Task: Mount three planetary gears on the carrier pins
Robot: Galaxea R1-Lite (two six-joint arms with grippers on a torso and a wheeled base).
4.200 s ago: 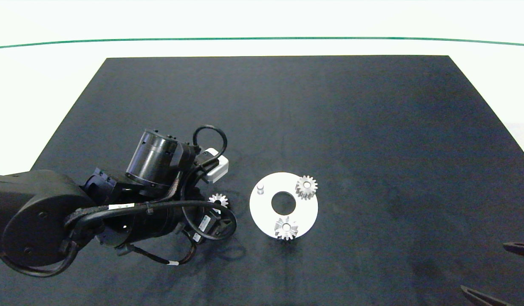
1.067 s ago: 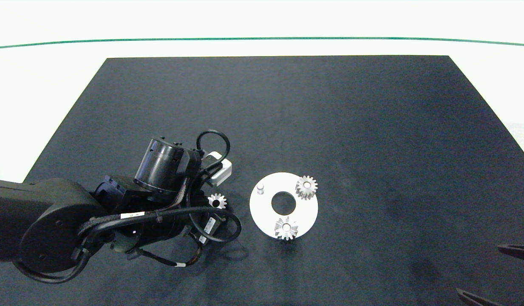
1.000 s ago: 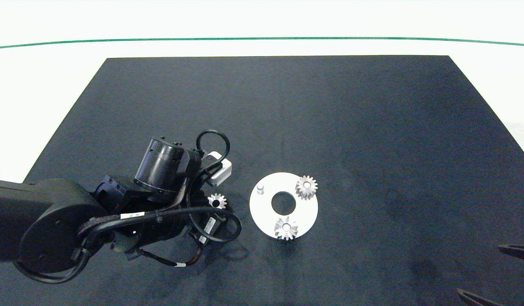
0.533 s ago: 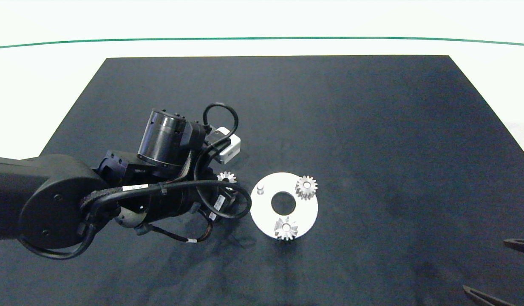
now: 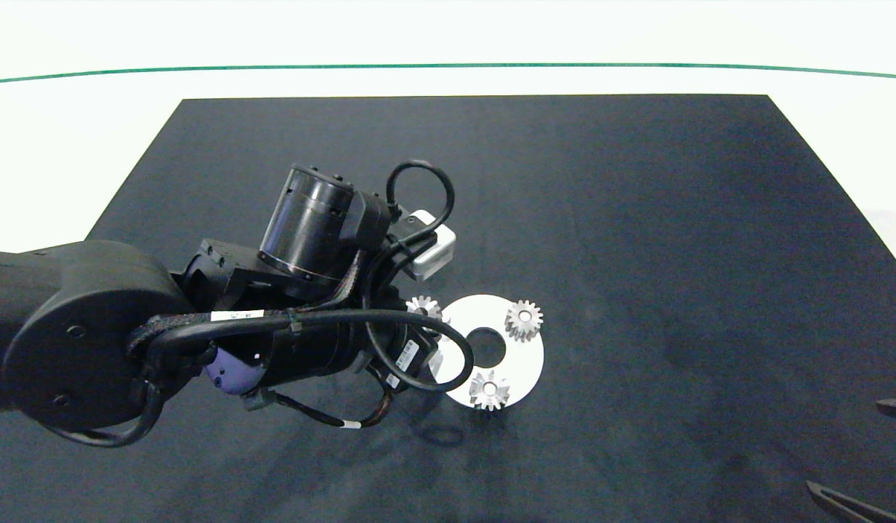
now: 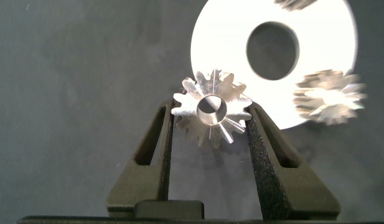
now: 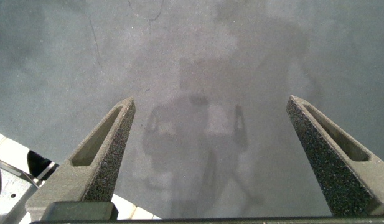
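My left gripper (image 6: 210, 115) is shut on one silver planetary gear (image 6: 211, 111), gripping its toothed rim on both sides. In the head view this gear (image 5: 424, 308) hangs over the left edge of the white carrier disc (image 5: 524, 357). The disc's free pin is hidden under the gear and the arm. Two other gears (image 5: 524, 319) (image 5: 489, 390) sit on pins at the disc's far right and near side. In the left wrist view the disc (image 6: 223, 43) lies just beyond the held gear. My right gripper (image 7: 213, 118) stands open over bare mat at the table's near right corner (image 5: 844, 444).
A black mat (image 5: 491, 181) covers the work area, with white table surface around it and a green line (image 5: 448, 65) at the back. The left arm's bulk and cables (image 5: 309, 319) cover the mat left of the disc.
The left arm has lifted the gear off the mat and carried it right and away, from beside the disc to over its left edge. The right gripper has barely shifted.
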